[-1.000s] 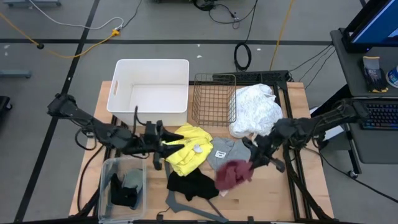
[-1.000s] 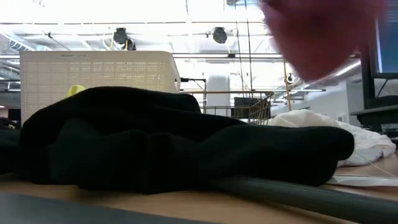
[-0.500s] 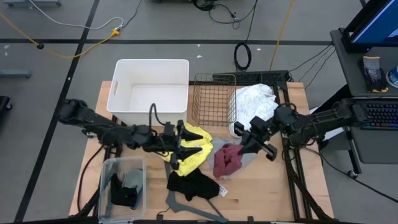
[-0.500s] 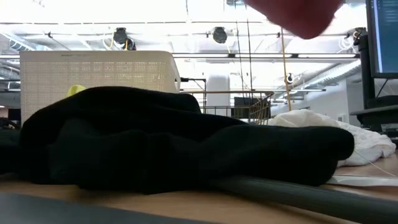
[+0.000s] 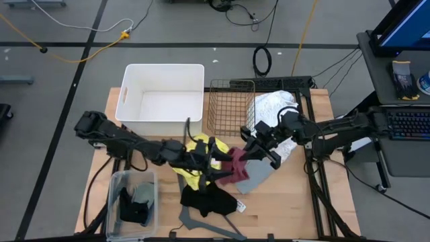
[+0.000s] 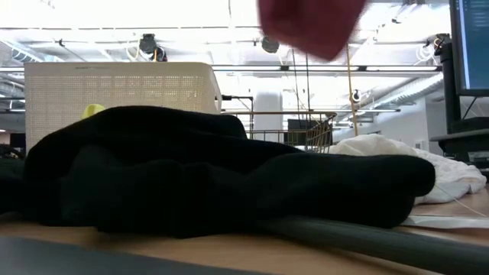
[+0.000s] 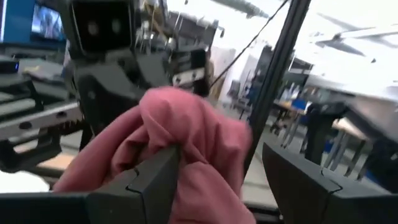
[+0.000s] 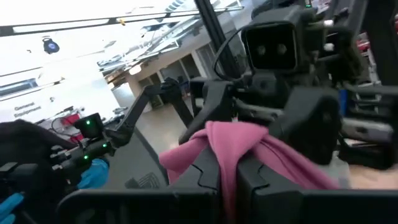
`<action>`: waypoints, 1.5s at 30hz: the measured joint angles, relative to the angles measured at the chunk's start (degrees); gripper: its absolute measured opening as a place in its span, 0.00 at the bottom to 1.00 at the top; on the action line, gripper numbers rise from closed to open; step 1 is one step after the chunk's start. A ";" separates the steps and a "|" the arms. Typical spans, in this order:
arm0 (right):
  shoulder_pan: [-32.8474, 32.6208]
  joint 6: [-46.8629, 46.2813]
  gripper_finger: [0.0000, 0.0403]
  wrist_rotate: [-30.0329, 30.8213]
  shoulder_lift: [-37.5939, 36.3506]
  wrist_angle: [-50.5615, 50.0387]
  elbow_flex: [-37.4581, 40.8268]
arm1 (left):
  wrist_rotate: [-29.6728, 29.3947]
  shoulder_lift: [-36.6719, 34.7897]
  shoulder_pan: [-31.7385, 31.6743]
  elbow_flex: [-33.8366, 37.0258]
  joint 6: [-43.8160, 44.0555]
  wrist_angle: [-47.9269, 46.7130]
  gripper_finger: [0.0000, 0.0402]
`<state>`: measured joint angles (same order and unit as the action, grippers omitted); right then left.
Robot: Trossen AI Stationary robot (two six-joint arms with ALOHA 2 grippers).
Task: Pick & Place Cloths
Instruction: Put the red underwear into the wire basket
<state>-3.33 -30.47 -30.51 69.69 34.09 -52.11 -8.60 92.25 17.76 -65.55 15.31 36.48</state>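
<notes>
The maroon cloth (image 5: 235, 165) hangs in the air between my two grippers above the table's middle, and shows as a blur at the top of the low view (image 6: 309, 27). My right gripper (image 5: 250, 151) is shut on it. My left gripper (image 5: 216, 167) is open above the yellow cloth (image 5: 195, 168), with its fingers on either side of the maroon cloth (image 7: 186, 137). The grey-blue cloth (image 5: 254, 176) lies flat under the maroon one. The black cloth (image 5: 207, 199) lies near the front edge. The white cloth (image 5: 279, 115) is heaped at the right. The sage green cloth (image 5: 143, 195) lies in a clear bin. My right gripper pinches a bunched fold of the maroon cloth (image 8: 224, 140) between its two fingers, coming level from the table's right. The cloth is lifted clear and hangs slack below and beside the fingers. My left gripper: one finger (image 7: 158, 171) overlaps the cloth; whether it touches I cannot tell.
A white bin (image 5: 127, 101) and a wire basket (image 5: 232, 107) stand along the far edge. A clear bin (image 5: 114, 202) sits at the near left. A grey hanger (image 5: 215, 225) lies at the front edge under the black cloth.
My right gripper has carried the maroon cloth up and toward the table's left and far side, off the near right area. My left gripper has moved right over the yellow cloth until its open fingers stand about the hanging maroon cloth.
</notes>
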 joint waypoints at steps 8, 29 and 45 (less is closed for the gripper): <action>-0.04 1.22 0.00 0.40 2.80 0.14 -3.05 | 1.09 3.98 -0.54 -4.92 0.24 -4.17 0.59; -0.50 3.68 0.02 1.11 3.65 -0.10 -4.62 | 5.96 4.20 -3.08 -5.16 8.27 -9.78 0.03; -0.50 -6.56 0.28 -27.39 3.59 -15.51 -4.64 | 20.29 -0.95 -3.41 -5.14 25.05 -30.43 0.01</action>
<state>-3.83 -37.04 -57.89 73.28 18.58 -56.75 11.69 91.30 14.35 -70.70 40.36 6.05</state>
